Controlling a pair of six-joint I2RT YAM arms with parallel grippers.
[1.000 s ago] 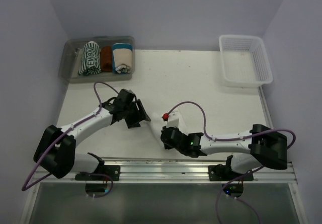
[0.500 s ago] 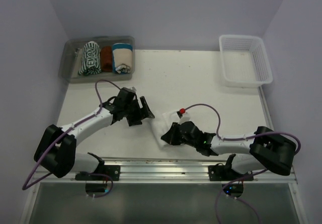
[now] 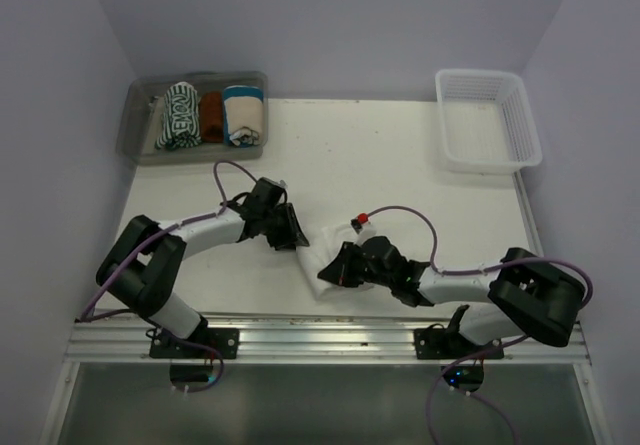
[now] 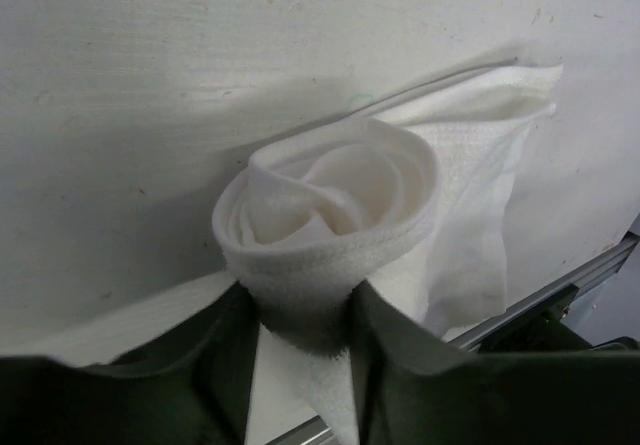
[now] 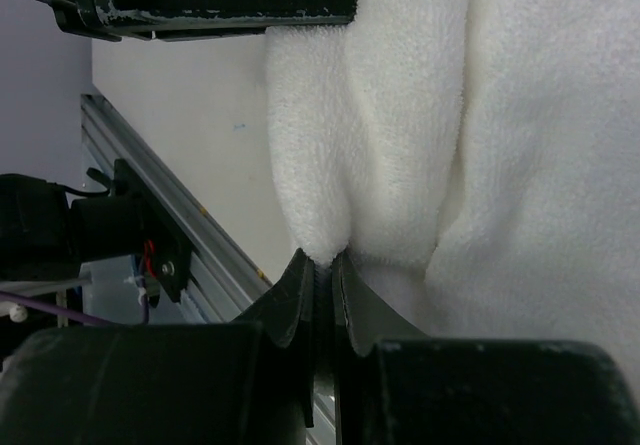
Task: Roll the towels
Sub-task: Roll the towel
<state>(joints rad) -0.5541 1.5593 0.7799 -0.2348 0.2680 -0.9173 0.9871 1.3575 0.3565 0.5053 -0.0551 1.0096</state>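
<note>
The left end effector (image 4: 300, 340) pinches the wall of the coiled towel (image 4: 330, 255) at lower centre of the counter (image 3: 400, 165), probably to stop the coil unwinding. The right end effector (image 5: 322, 265) is pressed together on a towel fold, apparently tensioning the loose tail.

Count:
- one towel in work
- three rolled towels (image 3: 210, 115) in the upper-left bin (image 3: 140, 140)
- one basket (image 3: 487, 115), upper right

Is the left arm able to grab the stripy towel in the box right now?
Probably not yet. The left gripper is shut on the white towel, so it must let go first. Nothing else seems to block the way to the stripy towel.
</note>
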